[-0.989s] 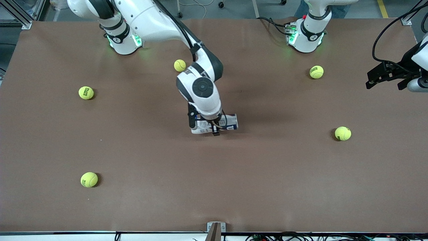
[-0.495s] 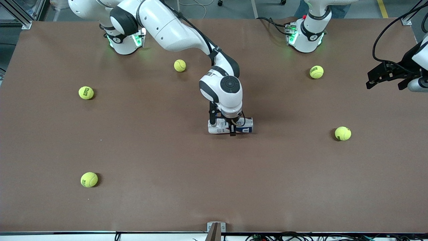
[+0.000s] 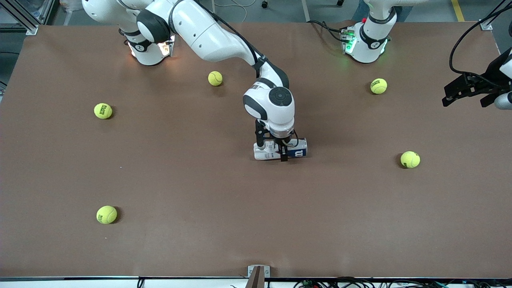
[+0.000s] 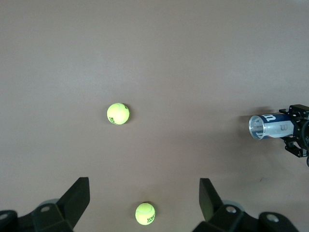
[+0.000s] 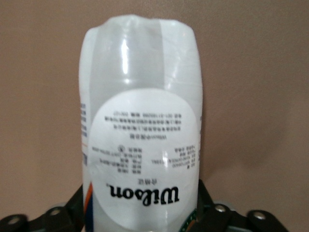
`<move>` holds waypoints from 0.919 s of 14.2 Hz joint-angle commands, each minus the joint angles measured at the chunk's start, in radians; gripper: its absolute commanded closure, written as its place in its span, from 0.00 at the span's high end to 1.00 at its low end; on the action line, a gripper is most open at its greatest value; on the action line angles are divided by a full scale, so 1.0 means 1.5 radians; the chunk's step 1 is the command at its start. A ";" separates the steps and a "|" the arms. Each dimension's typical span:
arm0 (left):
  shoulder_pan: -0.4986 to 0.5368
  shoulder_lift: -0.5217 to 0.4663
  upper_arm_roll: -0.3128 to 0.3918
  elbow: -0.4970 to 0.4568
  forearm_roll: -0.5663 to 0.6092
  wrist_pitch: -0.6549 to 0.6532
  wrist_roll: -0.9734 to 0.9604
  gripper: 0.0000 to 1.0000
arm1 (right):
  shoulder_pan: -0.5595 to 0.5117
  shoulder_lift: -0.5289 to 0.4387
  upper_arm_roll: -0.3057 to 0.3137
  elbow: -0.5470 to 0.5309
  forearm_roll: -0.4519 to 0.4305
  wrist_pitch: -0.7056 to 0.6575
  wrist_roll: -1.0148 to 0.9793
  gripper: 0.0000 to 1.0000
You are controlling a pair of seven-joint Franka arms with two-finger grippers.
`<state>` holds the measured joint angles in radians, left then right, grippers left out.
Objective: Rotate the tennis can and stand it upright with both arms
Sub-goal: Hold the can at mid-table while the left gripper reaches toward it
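The tennis can (image 3: 298, 151) lies on its side near the middle of the table, its white and dark-blue label facing up. My right gripper (image 3: 273, 149) reaches down over it and stands open, one finger on each side of the can's body. The right wrist view is filled by the tennis can (image 5: 140, 121) between my right gripper's (image 5: 141, 189) spread fingers. My left gripper (image 3: 450, 94) waits open in the air at the left arm's end of the table. In the left wrist view my left gripper (image 4: 145, 181) holds nothing, and the tennis can (image 4: 268, 126) shows far off.
Several yellow-green tennis balls lie scattered on the brown table. One (image 3: 215, 78) is near the right arm's base, one (image 3: 378, 86) near the left arm's base, and one (image 3: 410, 159) toward the left arm's end. Two more (image 3: 103, 111) (image 3: 107, 215) lie toward the right arm's end.
My right arm carried the can toward the left arm's end of the table and lowered it onto the table, then its jaws spread wider around it. My left gripper shifted slightly.
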<state>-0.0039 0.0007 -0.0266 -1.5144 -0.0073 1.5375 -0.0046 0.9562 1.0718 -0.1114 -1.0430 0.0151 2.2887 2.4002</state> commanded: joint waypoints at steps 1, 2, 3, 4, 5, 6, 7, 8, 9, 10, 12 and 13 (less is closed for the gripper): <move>0.003 0.000 -0.003 0.012 0.003 -0.007 -0.007 1.00 | 0.006 0.009 -0.008 0.018 -0.012 0.001 0.012 1.00; 0.003 0.002 -0.003 0.005 0.006 -0.008 -0.008 1.00 | 0.009 0.009 -0.008 0.018 -0.012 0.000 0.012 1.00; 0.002 0.008 -0.003 0.003 0.008 -0.009 -0.008 1.00 | 0.010 0.009 -0.008 0.018 -0.012 0.000 0.013 1.00; 0.003 0.020 -0.003 0.003 0.007 -0.010 -0.009 1.00 | 0.011 0.009 -0.009 0.018 -0.012 0.000 0.013 1.00; 0.004 0.037 -0.004 0.003 0.006 -0.012 -0.009 1.00 | 0.011 0.009 -0.009 0.018 -0.012 -0.001 0.013 1.00; 0.002 0.043 -0.004 0.001 0.006 -0.028 -0.016 1.00 | 0.011 0.008 -0.009 0.018 -0.012 -0.003 0.013 1.00; -0.007 0.048 -0.008 -0.007 0.006 -0.044 -0.040 1.00 | 0.011 0.006 -0.009 0.018 -0.012 -0.007 0.013 1.00; -0.016 0.062 -0.015 -0.008 0.005 -0.046 -0.076 1.00 | 0.013 0.004 -0.009 0.018 -0.012 -0.009 0.014 1.00; -0.033 0.078 -0.028 -0.009 0.004 -0.046 -0.121 1.00 | 0.014 0.001 -0.009 0.019 -0.012 -0.011 0.015 1.00; -0.046 0.091 -0.031 -0.008 0.001 -0.045 -0.152 1.00 | 0.014 -0.002 -0.008 0.019 -0.011 -0.012 0.015 1.00; -0.068 0.114 -0.032 -0.007 -0.036 -0.030 -0.164 1.00 | 0.021 -0.011 -0.007 0.026 -0.011 -0.040 0.015 1.00; -0.063 0.128 -0.033 -0.008 -0.080 -0.020 -0.164 1.00 | 0.021 -0.012 -0.007 0.040 -0.011 -0.061 0.015 1.00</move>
<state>-0.1054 0.1645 -0.0791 -1.5361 -0.0510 1.4942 -0.2443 0.9729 1.0725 -0.1122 -1.0045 0.0139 2.2547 2.4003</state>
